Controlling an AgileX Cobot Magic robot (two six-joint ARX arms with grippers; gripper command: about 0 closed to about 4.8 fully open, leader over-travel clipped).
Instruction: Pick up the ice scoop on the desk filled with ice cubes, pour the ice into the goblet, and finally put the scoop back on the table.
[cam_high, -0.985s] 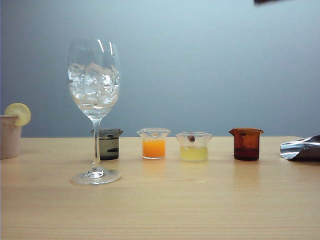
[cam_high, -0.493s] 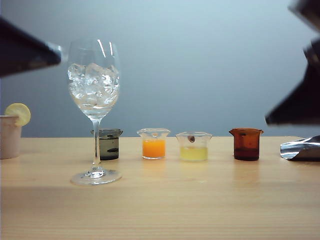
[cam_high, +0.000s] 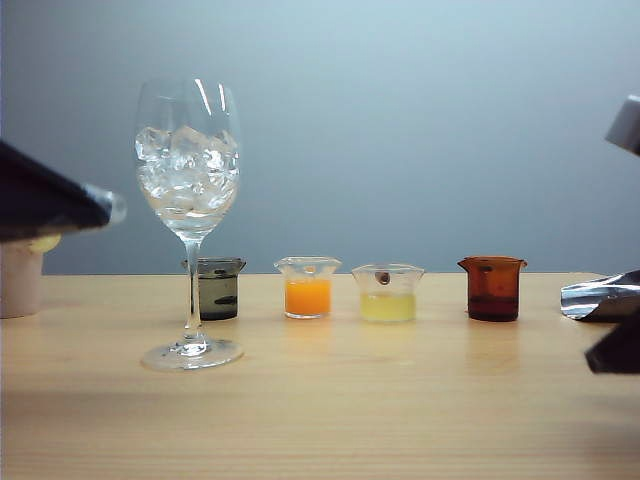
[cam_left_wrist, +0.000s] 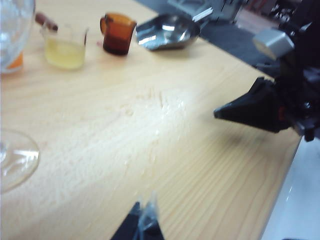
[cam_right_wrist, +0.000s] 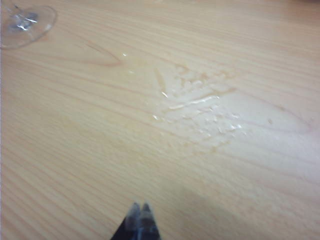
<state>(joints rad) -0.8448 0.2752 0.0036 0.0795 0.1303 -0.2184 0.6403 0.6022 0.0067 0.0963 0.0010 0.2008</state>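
Wood grain, pale and fine, is running across the desk (cam_high: 330, 420), and a patch of small water beads (cam_right_wrist: 200, 112) is glistening on it near the front. Compared with half a second ago, both dark arms are sitting lower at the frame edges. The left gripper (cam_left_wrist: 145, 220) is hovering over the near left of the desk, its fingertips pressed together and holding nothing; the right gripper (cam_right_wrist: 139, 216) is hanging over the near right, likewise closed and empty.

Farther back on the left, the goblet (cam_high: 190, 220) is standing upright in the same place as before, its thin stem rising to a rounded clear bowl packed with glassy ice cubes (cam_high: 187, 165). Beyond it, a row of squat beakers is lining up: grey (cam_high: 217, 288), orange (cam_high: 307, 287), pale yellow (cam_high: 387, 292) and amber brown (cam_high: 492, 288) (all unmoved). At the far right edge the ice scoop (cam_high: 600, 297), shiny rounded steel, is lying on the desk, empty.
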